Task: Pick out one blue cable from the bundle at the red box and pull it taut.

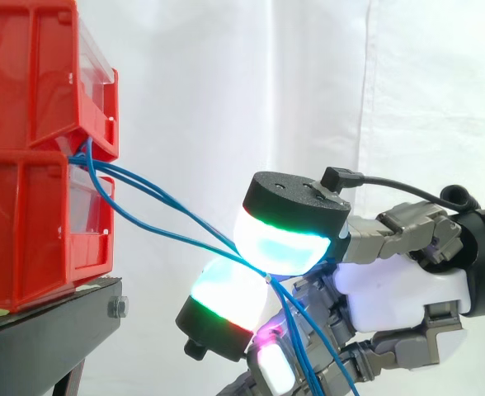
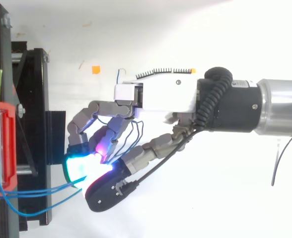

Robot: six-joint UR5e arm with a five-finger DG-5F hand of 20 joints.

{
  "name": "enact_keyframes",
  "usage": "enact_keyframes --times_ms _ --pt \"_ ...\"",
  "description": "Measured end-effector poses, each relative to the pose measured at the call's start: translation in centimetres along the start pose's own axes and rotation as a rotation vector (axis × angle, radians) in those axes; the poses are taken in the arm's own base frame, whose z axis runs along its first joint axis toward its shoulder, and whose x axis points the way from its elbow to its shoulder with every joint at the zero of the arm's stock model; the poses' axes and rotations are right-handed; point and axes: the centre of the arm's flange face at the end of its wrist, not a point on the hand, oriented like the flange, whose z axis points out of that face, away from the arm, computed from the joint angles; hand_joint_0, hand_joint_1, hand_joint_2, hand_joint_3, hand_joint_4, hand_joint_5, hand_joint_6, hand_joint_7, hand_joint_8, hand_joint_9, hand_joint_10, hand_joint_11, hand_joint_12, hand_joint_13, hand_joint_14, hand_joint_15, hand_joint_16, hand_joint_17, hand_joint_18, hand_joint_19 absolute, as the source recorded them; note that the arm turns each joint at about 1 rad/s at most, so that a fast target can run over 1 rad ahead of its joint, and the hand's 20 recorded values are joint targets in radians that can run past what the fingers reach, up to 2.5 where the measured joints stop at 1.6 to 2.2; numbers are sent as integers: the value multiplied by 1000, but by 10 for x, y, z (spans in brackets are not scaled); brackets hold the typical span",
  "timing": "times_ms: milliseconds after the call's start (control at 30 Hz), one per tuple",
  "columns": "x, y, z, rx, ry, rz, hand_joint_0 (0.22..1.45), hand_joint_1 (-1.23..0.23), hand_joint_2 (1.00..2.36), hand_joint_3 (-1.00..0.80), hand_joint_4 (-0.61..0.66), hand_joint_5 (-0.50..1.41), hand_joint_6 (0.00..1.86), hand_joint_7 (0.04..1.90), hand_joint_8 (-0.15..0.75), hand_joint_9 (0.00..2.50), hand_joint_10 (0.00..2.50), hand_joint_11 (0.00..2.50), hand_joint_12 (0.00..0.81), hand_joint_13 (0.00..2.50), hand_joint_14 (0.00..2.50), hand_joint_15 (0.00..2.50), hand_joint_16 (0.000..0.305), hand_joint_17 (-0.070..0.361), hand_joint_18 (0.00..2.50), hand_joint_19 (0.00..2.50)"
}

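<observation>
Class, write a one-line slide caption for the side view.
The hand pinches blue cables between glowing pads, the strands running up to the red bins.

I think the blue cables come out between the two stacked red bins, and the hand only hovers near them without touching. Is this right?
Not quite. The blue cables do come out between the two stacked red bins, but the hand is not clear of them: the side view shows its fingertips pinching them.

Reaches in level from the right, arm [image 2: 280, 106] straight, hand [image 1: 399, 289] turned on its side. Pinches blue cables [image 1: 172, 200] between two glowing pads [image 1: 280, 243] pressed together, other fingers curled below.
</observation>
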Motion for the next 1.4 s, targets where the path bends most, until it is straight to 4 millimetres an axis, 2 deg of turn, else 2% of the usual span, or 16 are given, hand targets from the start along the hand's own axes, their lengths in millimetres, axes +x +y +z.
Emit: enact_keyframes --times_ms 133,333,1100,1300,1400 --pt "0 0 0 2 0 0 806 -866 1000 -498 -186 -115 938 1310 312 1099 17 528 217 777 9 234 33 75 771 341" --pt "0 -1 -1 5 0 -1 807 -877 1000 -500 -231 -113 954 1220 296 1132 21 554 212 797 10 248 34 77 812 341" --pt "2 -2 -1 8 2 0 755 -898 1000 -500 -171 -101 943 1208 301 1185 22 583 199 813 10 247 34 76 844 339" --pt "2 -2 -1 8 2 0 668 -821 1000 -500 -90 -98 944 1047 303 1179 21 571 197 809 10 252 33 74 821 344" --pt "3 -2 -1 8 2 0 631 -763 1000 -500 -83 -93 932 1041 305 1178 19 561 196 790 10 255 32 71 790 354"
